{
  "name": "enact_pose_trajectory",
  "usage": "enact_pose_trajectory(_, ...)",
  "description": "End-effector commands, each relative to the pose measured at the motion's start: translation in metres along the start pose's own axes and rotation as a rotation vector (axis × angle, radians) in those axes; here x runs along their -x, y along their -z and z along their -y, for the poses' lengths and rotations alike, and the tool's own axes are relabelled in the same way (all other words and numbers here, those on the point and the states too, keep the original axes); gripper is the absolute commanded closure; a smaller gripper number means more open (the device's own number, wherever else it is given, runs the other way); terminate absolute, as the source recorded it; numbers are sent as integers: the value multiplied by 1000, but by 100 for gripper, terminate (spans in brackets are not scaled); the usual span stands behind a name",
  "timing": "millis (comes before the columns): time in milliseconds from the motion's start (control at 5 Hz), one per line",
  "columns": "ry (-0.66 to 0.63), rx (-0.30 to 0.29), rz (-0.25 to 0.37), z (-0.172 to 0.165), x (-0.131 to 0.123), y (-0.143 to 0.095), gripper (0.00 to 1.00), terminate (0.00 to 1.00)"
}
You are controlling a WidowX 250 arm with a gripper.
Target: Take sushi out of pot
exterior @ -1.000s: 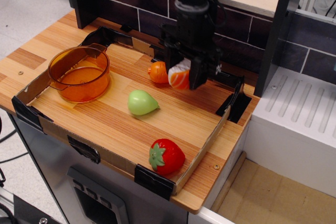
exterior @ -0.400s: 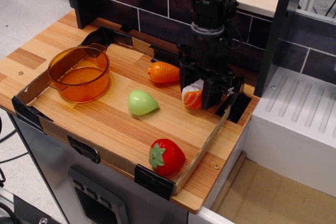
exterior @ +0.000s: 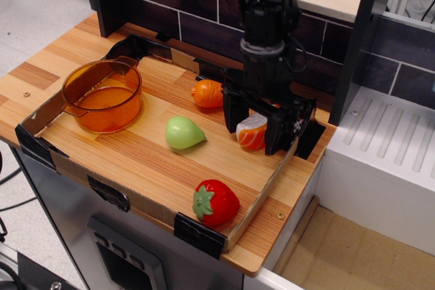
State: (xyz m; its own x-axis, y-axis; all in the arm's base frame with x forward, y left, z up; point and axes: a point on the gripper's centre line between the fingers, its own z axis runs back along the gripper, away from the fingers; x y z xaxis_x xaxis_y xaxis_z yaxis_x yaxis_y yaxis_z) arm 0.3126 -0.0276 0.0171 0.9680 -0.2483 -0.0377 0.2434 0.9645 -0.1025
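A: Where does your sushi (exterior: 252, 132) sit right now?

B: Out of the pot (exterior: 102, 94), well across the board. It rests on the wood near the right cardboard wall (exterior: 270, 185), tipped a little, between the two fingers of your gripper (exterior: 255, 127).

A: And the fingers?

B: They stand apart, one on each side of the sushi. Whether either pad touches it, I cannot tell from this view; to me it looks let go.

A: What can go wrong for you from here?

B: If you lift crooked, a finger may catch the tilted sushi and flip it or push it against the wall. The carrot (exterior: 206, 93) lies just behind the gripper, so drifting backward on the way up could knock it. The green pear (exterior: 183, 132) and the strawberry (exterior: 216, 202) are farther off and less at risk.

A: So?

B: I judge a straight rise the safest, with the fingers kept wide.
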Motion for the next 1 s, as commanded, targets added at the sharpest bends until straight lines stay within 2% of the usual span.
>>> enact_pose_trajectory(0, -16, -19, 218, 2, 14, -73, 0, 0)
enact_pose_trajectory(200, -57, -46, 256, -1, 19, -93, 0, 0)
enact_pose_trajectory(400, -75, -22, 264, -7, 22, -113, 0, 0)
enact_pose_trajectory(600, -75, -22, 264, -7, 22, -113, 0, 0)
enact_pose_trajectory(800, -75, -22, 264, -7, 22, -113, 0, 100)
